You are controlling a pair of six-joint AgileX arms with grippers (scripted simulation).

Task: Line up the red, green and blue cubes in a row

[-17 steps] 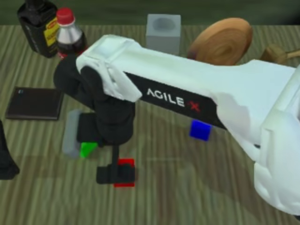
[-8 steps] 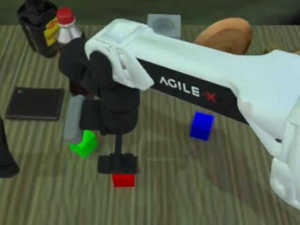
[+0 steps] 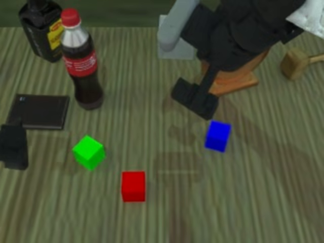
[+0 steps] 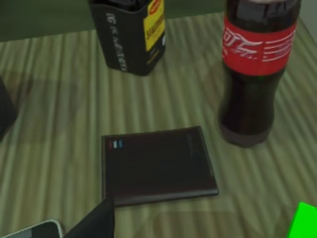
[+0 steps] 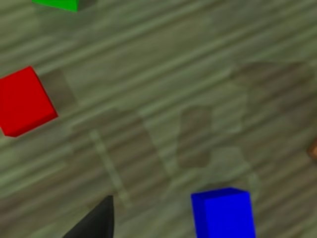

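Top view is showing the small bright red cube [image 3: 133, 186] sitting on the striped green-brown wooden table [image 3: 263, 192], toward the near edge and a bit left of centre. The small bright green cube [image 3: 89, 152] is lying up and to the left of it, turned at an angle, near but not touching. The small deep blue cube [image 3: 218, 135] is resting well off to the right, so the three aren't forming a row.

The right gripper [image 3: 195, 98] is hanging above the table, up and left of the blue cube, holding nothing, and honestly I can't tell whether its jaws are apart or together. The left gripper [image 3: 13, 147] is parking at the left edge; can't tell its jaws either.

A dark cola bottle with a red cap and label [image 3: 81, 61] is standing at the back left, with a flat dark brown square pad [image 3: 38, 111] just left of it and a black jug with a yellow label [image 3: 41, 28] behind.
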